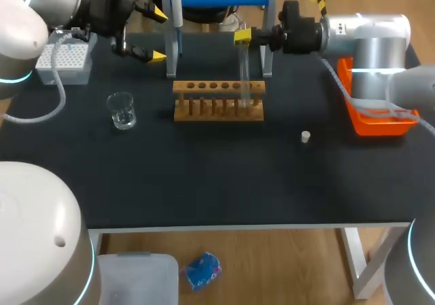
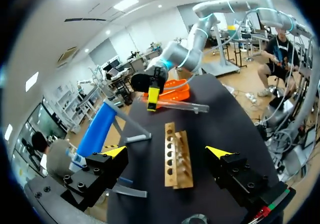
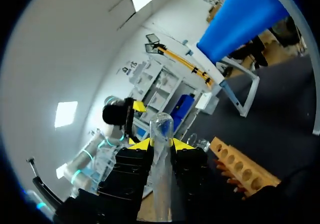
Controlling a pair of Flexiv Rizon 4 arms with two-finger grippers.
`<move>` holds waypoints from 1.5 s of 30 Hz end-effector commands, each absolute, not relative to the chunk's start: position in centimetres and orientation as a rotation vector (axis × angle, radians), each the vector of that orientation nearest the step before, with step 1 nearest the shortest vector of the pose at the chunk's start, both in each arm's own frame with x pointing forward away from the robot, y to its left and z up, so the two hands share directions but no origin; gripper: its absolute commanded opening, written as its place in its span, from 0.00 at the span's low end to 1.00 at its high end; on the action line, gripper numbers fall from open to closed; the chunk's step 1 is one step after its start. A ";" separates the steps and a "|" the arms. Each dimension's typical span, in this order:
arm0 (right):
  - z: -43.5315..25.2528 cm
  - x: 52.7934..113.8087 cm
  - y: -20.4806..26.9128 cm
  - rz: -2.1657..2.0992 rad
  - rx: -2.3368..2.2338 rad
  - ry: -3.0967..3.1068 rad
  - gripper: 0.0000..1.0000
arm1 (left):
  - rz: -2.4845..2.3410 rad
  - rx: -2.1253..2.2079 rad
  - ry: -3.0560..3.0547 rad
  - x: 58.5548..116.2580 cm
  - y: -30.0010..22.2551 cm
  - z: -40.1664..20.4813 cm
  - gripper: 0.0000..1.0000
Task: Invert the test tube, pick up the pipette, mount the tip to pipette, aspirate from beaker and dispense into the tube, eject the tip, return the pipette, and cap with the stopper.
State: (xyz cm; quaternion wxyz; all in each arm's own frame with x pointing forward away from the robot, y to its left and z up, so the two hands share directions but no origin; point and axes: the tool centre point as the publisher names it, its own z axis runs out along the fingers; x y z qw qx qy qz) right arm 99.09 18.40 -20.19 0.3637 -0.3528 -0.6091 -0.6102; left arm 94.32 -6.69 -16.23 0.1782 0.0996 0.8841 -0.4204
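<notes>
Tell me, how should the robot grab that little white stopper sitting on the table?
Pinch the stopper by its round sides, coming straight down from above. It is short and sits on the table well apart from the wooden rack, so fingers should fit on either side. The right tool looks nearer, but it is shut on the test tube.

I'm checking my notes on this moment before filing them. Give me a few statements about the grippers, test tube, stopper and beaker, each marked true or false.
1. The right gripper is shut on the test tube. True.
2. The left gripper holds the pipette. False: it is open and empty; the pipette hangs on its stand.
3. The stopper caps the test tube. False: it lies on the table.
4. The beaker stands left of the wooden rack. True.
</notes>
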 end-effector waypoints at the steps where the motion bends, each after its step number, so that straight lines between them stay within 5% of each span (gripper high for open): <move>1: -19.4 99.4 18.6 -0.736 -1.424 -0.771 0.00 | -0.918 0.447 2.229 91.7 -8.1 -17.0 1.00; 19: -19.3 99.4 18.6 -0.789 -1.415 -0.841 0.00 | -0.649 0.685 1.978 92.5 -8.3 -17.3 1.00; 45: -20.6 98.6 18.8 -1.110 -1.172 -1.099 0.00 | -1.019 0.626 1.330 91.7 -11.0 -14.5 1.00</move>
